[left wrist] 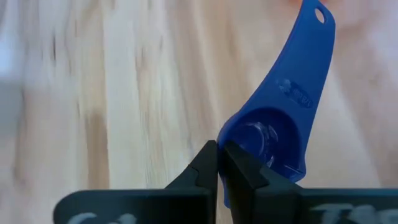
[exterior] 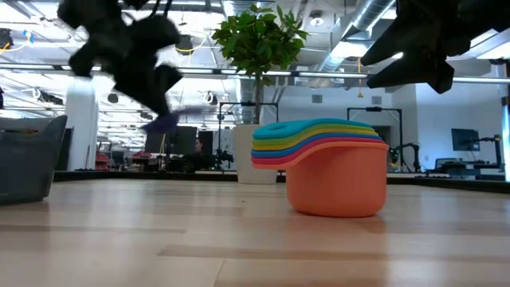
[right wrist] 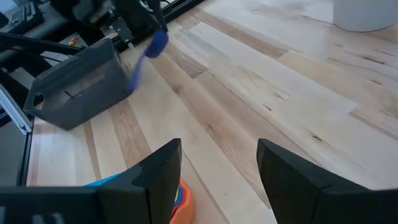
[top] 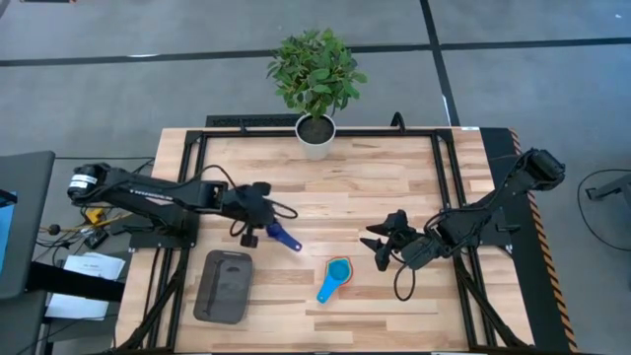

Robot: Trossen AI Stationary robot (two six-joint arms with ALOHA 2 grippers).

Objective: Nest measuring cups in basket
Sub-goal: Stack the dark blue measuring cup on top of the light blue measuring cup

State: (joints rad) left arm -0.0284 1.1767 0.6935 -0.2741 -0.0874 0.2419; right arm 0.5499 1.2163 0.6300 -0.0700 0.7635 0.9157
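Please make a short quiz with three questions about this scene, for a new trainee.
1. True or false: the left gripper is shut on the dark blue cup.
2. Where is the stack of cups? A) inside the basket B) on the bare table C) beside the plant pot
3. Fill in: the basket lies nearer to the ___ arm.

Key:
1. True; it pinches the cup's rim.
2. B; the basket holds no cups, and the plant pot stands at the far edge.
3. left; the right gripper is open, near the stack.
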